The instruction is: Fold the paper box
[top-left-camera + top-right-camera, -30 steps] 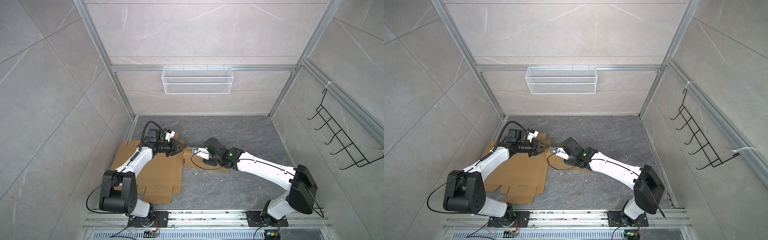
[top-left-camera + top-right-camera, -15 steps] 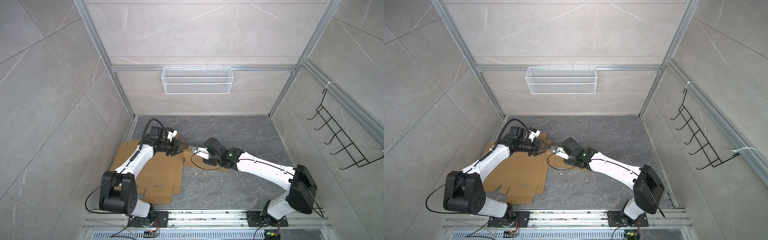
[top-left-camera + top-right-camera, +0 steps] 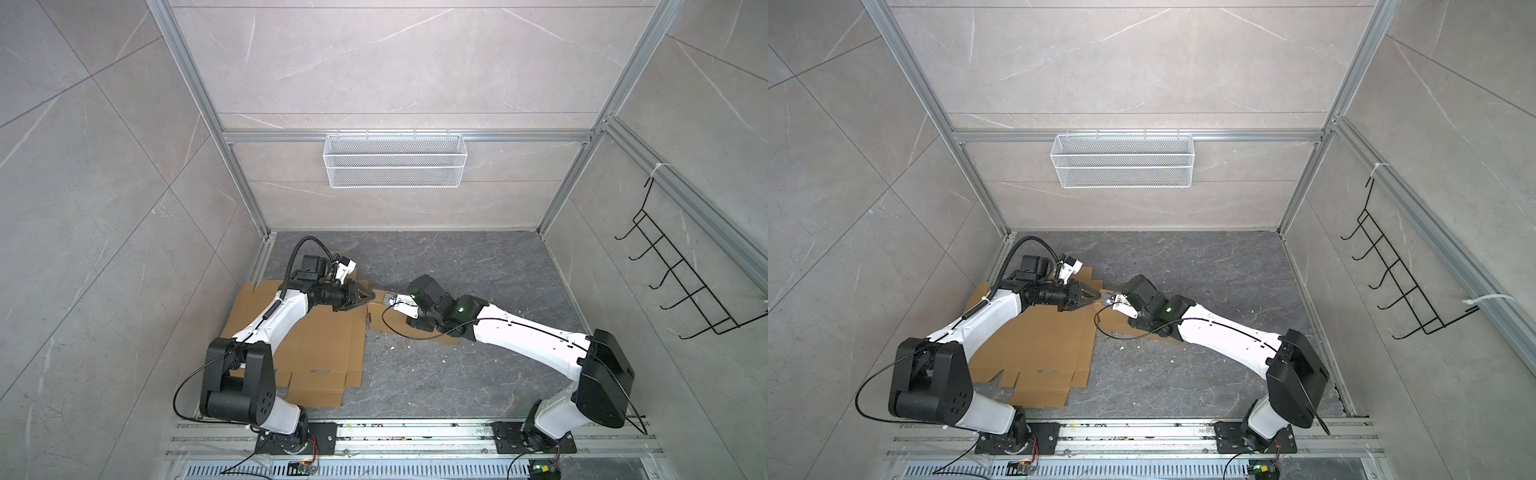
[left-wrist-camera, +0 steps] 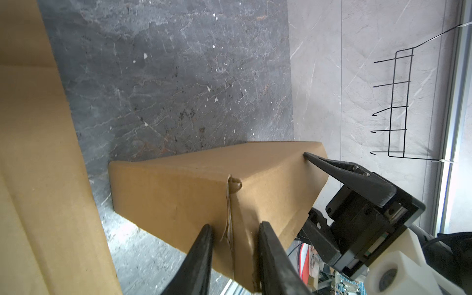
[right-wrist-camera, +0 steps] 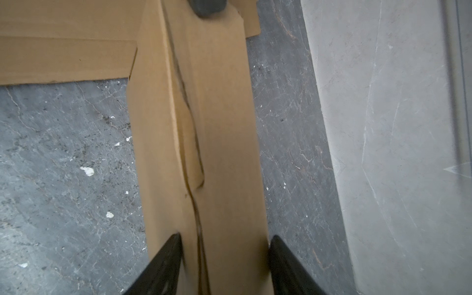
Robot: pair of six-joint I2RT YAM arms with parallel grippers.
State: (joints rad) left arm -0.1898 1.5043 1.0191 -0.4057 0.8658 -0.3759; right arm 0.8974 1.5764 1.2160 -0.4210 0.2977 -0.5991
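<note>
Okay, status: paper box [image 3: 328, 332] is mostly folded, long and narrow, on the desk [image 3: 457, 374] between the two pincers, separate from the flat cardboard sheet toward the left arm's side. Left pincer [image 4: 235, 224] is parted narrowly, tips against the box face either side of a ragged slit [image 4: 229, 204] — can't tell if it pinches anything. Right pincer [image 5: 224, 237] has its jaws well apart, straddling the box from the opposite end; one finger touches the folded edge, no clamp that I can see. Risks: push harder at that slit and it tears further; nothing pins the box, so it may slide; a loose straddle lets the box spring open; tips sit close — collision if either advances.
</note>
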